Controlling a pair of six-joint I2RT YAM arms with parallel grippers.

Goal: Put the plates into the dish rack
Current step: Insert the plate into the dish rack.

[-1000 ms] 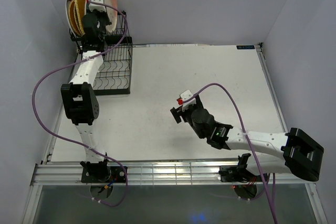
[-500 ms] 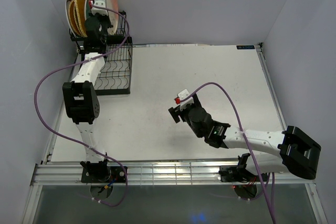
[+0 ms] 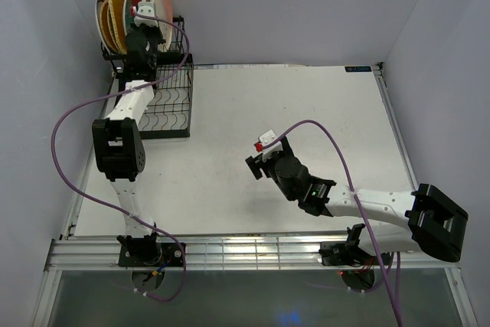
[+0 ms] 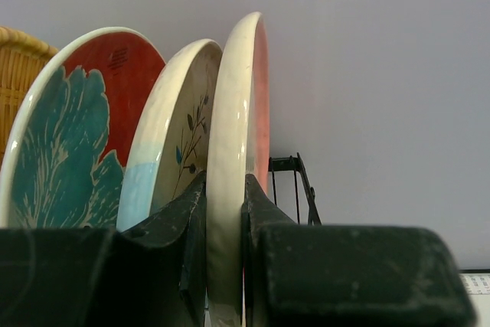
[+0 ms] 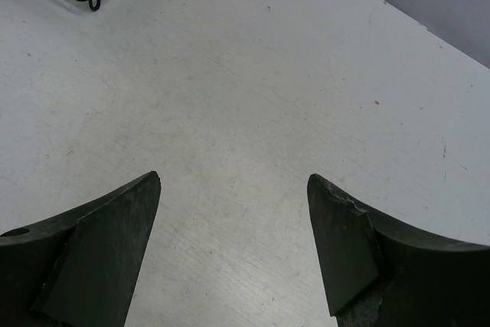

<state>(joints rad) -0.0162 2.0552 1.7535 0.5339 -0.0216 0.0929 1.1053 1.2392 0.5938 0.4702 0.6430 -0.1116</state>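
Since a second ago my left pincer [image 4: 224, 216] has settled the cream-pink plate [image 4: 239, 112] upright beside the cream-blue plate [image 4: 172, 135] in the dish rack [image 3: 174, 105] at eleven o'clock, rim still clamped; I judge release comes next. Right pincer [image 5: 233, 181] hangs open over the counter [image 5: 253, 74].

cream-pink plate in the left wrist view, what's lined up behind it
The cream-blue plate stands right behind the cream-pink plate, then the red-teal floral plate and a woven plate. The left gripper hides their lower parts.
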